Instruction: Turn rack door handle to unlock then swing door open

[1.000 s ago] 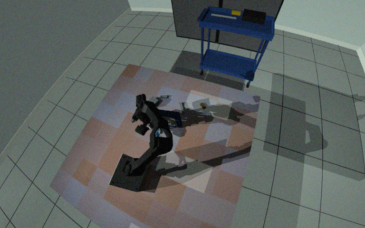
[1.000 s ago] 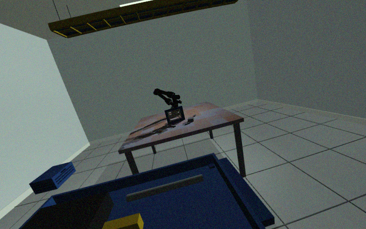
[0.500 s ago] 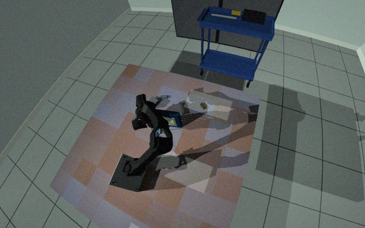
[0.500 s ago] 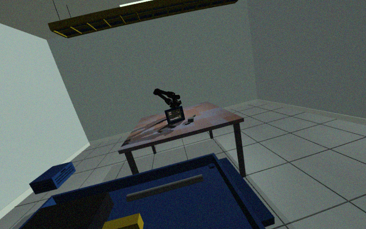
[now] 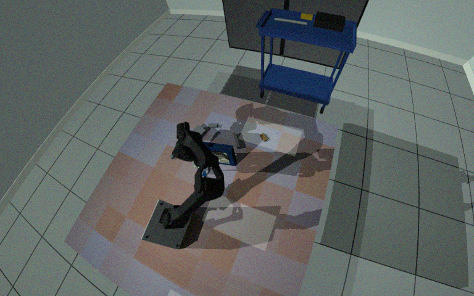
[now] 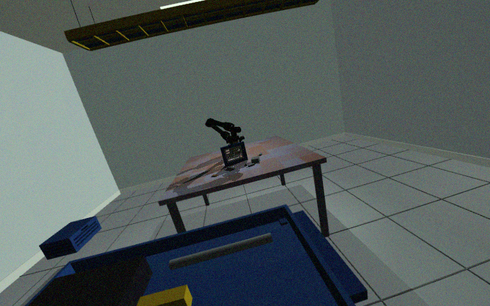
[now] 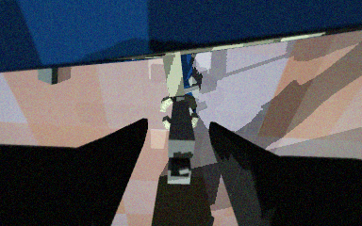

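The blue rack frame (image 7: 264,19) (image 6: 223,156) stands on the table; it fills the top of the wrist view. The door (image 7: 172,77) shows there almost edge-on as a narrow pale strip, standing out from the frame at about a right angle; its exact angle is unclear. The handle (image 7: 182,124) is a dark and grey bar at its outer end. My gripper (image 7: 178,124) is open, one finger on each side of the handle, with a visible gap on both sides. Whether the handle is turned is hard to tell. In the top and exterior views the arm hides the handle.
A grey-green block (image 7: 46,75) lies on the table left of the door. An orange piece (image 5: 264,137) and a grey bar (image 5: 237,141) lie beyond the rack. A dark brown slab (image 7: 181,204) shows below the handle. A blue cart (image 5: 294,78) stands beyond the table.
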Controlling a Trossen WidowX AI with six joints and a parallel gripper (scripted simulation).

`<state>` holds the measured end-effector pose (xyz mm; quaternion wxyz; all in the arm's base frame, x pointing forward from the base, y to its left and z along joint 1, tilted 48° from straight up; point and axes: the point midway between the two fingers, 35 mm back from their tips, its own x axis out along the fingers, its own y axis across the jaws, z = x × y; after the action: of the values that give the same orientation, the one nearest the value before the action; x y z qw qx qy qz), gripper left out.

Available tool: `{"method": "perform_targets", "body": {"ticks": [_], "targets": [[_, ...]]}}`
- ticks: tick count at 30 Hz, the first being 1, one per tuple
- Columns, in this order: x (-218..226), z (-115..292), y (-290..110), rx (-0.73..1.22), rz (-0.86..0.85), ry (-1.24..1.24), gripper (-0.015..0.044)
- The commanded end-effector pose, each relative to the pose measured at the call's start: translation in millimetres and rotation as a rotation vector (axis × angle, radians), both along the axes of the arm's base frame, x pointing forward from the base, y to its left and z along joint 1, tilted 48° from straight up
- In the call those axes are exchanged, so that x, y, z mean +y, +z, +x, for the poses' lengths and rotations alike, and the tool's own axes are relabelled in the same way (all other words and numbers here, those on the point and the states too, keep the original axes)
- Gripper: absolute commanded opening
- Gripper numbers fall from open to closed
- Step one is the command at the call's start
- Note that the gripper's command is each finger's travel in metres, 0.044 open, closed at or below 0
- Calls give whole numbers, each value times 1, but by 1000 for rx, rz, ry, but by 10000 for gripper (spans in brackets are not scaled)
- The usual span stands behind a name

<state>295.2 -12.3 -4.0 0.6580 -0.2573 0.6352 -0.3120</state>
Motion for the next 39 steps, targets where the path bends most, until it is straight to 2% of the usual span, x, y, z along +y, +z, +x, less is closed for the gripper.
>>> {"method": "perform_targets", "body": {"ticks": [1,28,35,39], "targets": [[0,0,0,-147,-4,-132,281],[0,0,0,-1128,-5,-1029,281],[0,0,0,-1152,-5,-1051,281],[0,0,0,-1152,-5,-1051,176]]}}
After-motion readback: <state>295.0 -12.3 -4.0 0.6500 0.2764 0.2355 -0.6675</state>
